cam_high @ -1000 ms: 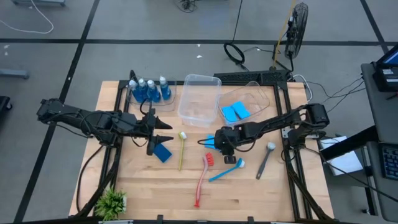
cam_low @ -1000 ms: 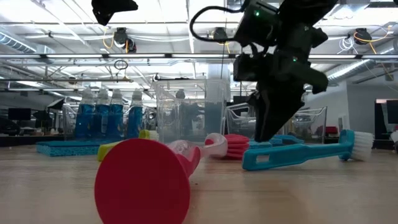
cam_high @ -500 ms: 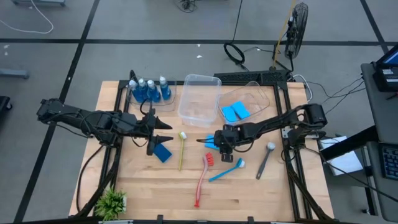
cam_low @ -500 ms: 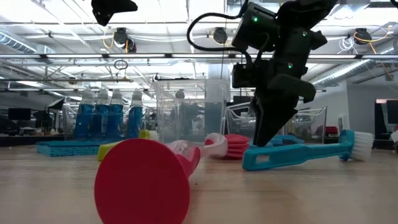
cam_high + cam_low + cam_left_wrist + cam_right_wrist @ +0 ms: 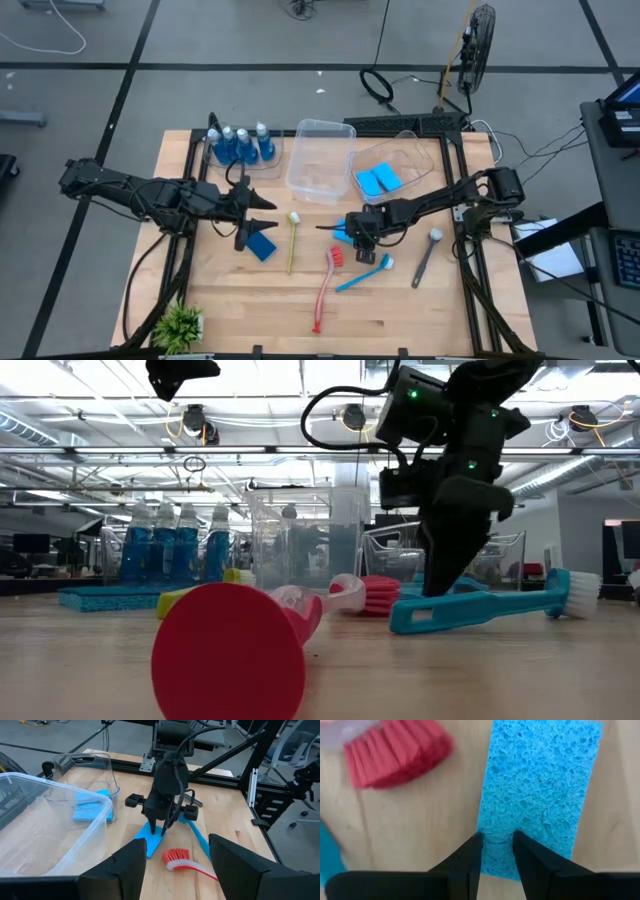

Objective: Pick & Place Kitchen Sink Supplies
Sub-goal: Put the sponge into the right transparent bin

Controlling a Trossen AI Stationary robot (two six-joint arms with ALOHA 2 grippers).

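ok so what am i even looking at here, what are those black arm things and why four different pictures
They are two robot arms at a wooden table, each ending in a two-finger gripper. One picture looks straight down, one sits at table height, and one comes from a camera on each wrist.

On the table lie dish brushes, such as the red brush, blue sponges, bottles of blue liquid, three clear tubs and a small plant.

The right gripper is down at the table, its fingers part open at the edge of a blue sponge that lies flat on the wood; its wrist camera shows this close up. The left gripper is open, holding nothing, over another sponge.
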